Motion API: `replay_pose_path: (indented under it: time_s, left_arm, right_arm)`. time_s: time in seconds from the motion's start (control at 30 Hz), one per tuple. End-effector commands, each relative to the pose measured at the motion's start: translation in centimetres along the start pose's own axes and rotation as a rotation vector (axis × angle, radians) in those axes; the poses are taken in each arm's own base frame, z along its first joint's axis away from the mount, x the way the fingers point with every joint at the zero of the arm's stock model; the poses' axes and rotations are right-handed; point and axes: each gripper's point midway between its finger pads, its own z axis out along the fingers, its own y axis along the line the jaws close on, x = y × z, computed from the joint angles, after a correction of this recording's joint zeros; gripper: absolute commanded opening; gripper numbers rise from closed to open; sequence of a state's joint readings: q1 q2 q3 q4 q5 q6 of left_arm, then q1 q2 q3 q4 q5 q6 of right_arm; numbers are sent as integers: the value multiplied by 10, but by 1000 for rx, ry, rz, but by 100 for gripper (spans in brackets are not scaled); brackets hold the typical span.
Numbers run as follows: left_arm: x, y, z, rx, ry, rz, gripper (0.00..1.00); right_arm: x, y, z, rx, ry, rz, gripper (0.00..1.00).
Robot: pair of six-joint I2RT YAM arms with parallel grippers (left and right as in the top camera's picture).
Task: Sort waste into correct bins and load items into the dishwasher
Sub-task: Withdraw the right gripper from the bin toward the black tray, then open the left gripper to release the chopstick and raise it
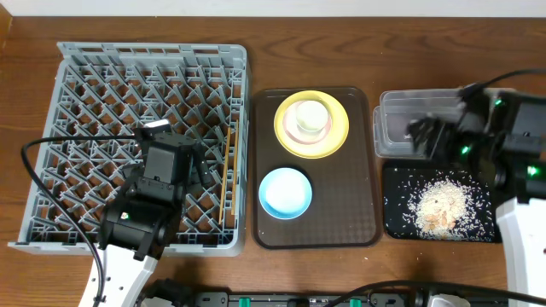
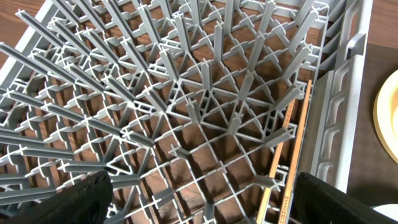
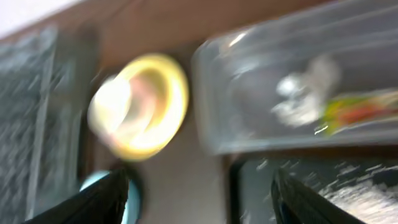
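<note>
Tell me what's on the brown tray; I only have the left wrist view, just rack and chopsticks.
Observer: The yellow plate with the cream cup on it, and the blue bowl nearer the robot.
Operator: And the other arm?
Observer: The right gripper is open, by the clear tub.
Operator: Anything in that tub?
Observer: A white tissue and a coloured wrapper, both blurred.

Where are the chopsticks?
In the overhead view, the chopsticks lie inside the grey dish rack, along its right wall, beside the brown tray.
</note>
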State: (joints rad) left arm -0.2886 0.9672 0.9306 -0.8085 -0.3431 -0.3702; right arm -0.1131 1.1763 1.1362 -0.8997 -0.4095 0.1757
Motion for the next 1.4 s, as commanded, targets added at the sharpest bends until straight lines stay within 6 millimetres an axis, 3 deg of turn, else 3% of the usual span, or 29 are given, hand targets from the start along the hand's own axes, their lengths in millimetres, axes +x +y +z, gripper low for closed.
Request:
replay_pose_path:
  time_s: [0.0, 0.1, 0.3, 0.37, 0.4, 1.37]
  left_arm:
    - [-7, 2, -3, -9, -17, -18, 94]
    - [-7, 2, -3, -10, -17, -18, 94]
    - [-7, 2, -3, -9, -17, -18, 94]
    - [-7, 2, -3, -10, -17, -18, 94]
    - [-7, 2, -3, -9, -17, -18, 94]
    - [-7, 2, -3, -9, -17, -18, 94]
  right_arm:
    - [28, 33, -8, -99, 78, -179, 68]
    - [44, 23, -15, 8, 120, -162, 59]
    - [37, -10, -38, 225, -1, 9, 64]
    - [36, -11, -44, 241, -26, 15, 72]
    - [37, -11, -45, 240, -28, 15, 99]
    - [38, -12, -44, 243, -15, 18, 99]
